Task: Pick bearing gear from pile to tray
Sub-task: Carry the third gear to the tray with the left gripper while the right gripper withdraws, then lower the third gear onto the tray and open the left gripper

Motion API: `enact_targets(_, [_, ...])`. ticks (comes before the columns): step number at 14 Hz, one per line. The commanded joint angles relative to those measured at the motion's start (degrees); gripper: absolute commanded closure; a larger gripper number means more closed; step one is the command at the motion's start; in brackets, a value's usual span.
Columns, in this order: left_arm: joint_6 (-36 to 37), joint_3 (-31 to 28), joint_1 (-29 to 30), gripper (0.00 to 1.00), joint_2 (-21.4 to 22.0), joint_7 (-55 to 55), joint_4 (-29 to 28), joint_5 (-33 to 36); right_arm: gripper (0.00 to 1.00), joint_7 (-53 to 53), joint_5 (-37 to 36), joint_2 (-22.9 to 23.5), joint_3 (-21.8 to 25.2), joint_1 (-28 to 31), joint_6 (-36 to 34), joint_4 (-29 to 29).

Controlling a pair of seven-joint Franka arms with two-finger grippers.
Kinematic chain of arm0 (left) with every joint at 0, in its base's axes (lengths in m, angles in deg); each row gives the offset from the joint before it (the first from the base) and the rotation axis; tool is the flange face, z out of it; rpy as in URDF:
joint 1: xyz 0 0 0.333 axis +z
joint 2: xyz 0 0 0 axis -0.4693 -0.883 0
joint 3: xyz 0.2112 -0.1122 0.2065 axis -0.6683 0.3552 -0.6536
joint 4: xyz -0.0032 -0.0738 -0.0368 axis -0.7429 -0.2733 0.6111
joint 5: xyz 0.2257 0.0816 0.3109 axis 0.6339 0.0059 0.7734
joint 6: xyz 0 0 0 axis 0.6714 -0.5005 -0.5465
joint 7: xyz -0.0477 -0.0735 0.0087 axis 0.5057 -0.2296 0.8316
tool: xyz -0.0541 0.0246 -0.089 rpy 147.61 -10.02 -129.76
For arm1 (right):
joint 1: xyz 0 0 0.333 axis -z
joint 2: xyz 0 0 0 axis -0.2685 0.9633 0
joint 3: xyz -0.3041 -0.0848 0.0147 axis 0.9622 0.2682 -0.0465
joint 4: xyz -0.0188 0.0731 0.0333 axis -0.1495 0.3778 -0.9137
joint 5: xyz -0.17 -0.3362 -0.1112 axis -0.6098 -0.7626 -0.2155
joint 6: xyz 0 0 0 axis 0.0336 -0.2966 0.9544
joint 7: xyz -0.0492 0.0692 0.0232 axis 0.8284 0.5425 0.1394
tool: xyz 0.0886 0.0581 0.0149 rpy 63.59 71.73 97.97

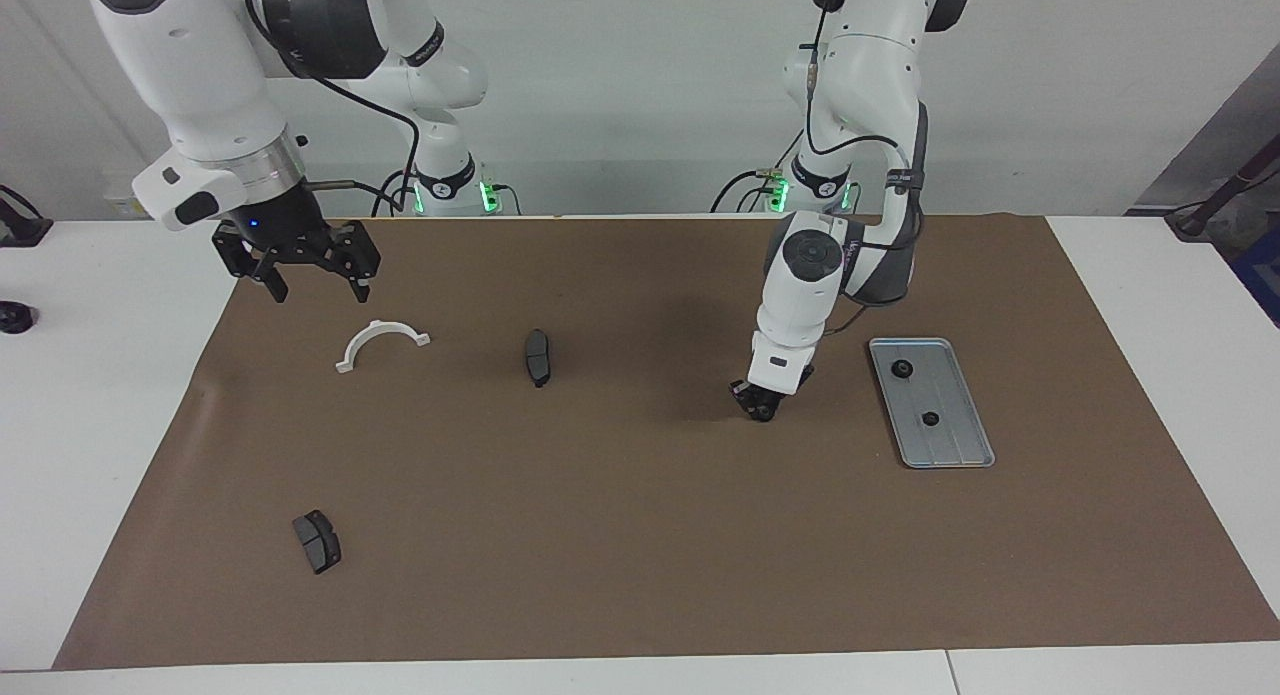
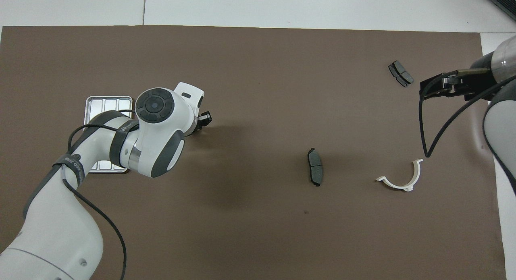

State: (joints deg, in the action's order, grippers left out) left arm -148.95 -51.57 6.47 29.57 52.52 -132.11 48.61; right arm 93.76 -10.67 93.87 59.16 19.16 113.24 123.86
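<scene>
The silver tray (image 1: 950, 430) lies toward the left arm's end of the mat with two black gears (image 1: 902, 368) (image 1: 930, 419) in it. My left gripper (image 1: 763, 411) is low over the mat beside the tray, shut on a small black gear. In the overhead view the left arm covers most of the tray (image 2: 105, 104), and the left gripper (image 2: 204, 119) shows past the wrist. My right gripper (image 1: 318, 287) is open and empty, in the air over the mat's edge near the white half-ring bracket (image 1: 360, 339). No loose gear shows on the mat.
One dark brake pad (image 1: 538, 356) lies mid-mat and another (image 1: 317, 541) lies farther from the robots toward the right arm's end. In the overhead view the pads (image 2: 315, 166) (image 2: 400, 73), bracket (image 2: 397, 186) and right gripper (image 2: 427, 89) show. Brown mat (image 1: 640, 535) covers the table.
</scene>
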Motion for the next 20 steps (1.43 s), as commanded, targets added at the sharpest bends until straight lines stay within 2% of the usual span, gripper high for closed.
enact_targets(1, [6.3, -0.2, 5.9, 1.00, 6.7, -5.6, 0.1, 0.0, 0.00, -0.4, 0.3, -3.0, -0.6, 1.0, 1.9, 4.0])
enact_targets(6, [12.0, -0.2, 19.0, 1.00, 10.1, -27.9, -1.0, -5.6, 0.00, -0.4, 0.4, -3.0, -0.7, 0.4, 2.3, 3.9])
enact_targets(8, [10.3, -0.2, 23.5, 1.00, 11.3, -36.2, -4.2, -5.7, 0.00, -0.5, 0.4, -3.0, -0.7, 0.2, 2.1, 3.9])
enact_targets(10, [5.0, -0.3, 26.7, 1.00, 13.0, -44.2, -10.5, -5.8, 0.00, -0.5, 0.4, -3.0, -0.7, 0.2, 2.1, 3.8])
enact_targets(13, [-0.1, -0.3, 28.1, 1.00, 13.5, -47.5, -15.5, -5.8, 0.00, -0.5, 0.4, -3.0, -0.7, 0.2, 1.9, 3.9])
enact_targets(14, [-1.0, -0.3, 28.0, 0.96, 13.3, -47.7, -16.5, -5.8, 0.00, -0.5, 0.4, -3.0, -0.7, 0.2, 1.9, 3.9])
enact_targets(16, [-3.3, -0.3, 28.6, 0.76, 13.2, -50.6, -18.7, -5.8, 0.00, -0.5, 0.4, -3.0, -0.7, 0.2, 1.9, 3.9])
enact_targets(17, [-3.5, -0.3, 28.6, 0.43, 13.1, -51.5, -18.7, -5.8, 0.00, -0.5, 0.4, -3.0, -0.7, 0.2, 1.9, 3.9])
enact_targets(18, [-3.2, -0.3, 28.5, 0.00, 12.9, -51.5, -18.2, -5.8, 0.00, -0.5, 0.4, -3.0, -0.7, 0.3, 1.9, 3.9])
enact_targets(20, [-1.7, 0.0, 27.1, 0.00, 13.2, -50.4, -15.9, -5.7, 0.00, -0.5, 0.4, -3.0, -0.7, 0.2, 1.8, 3.9])
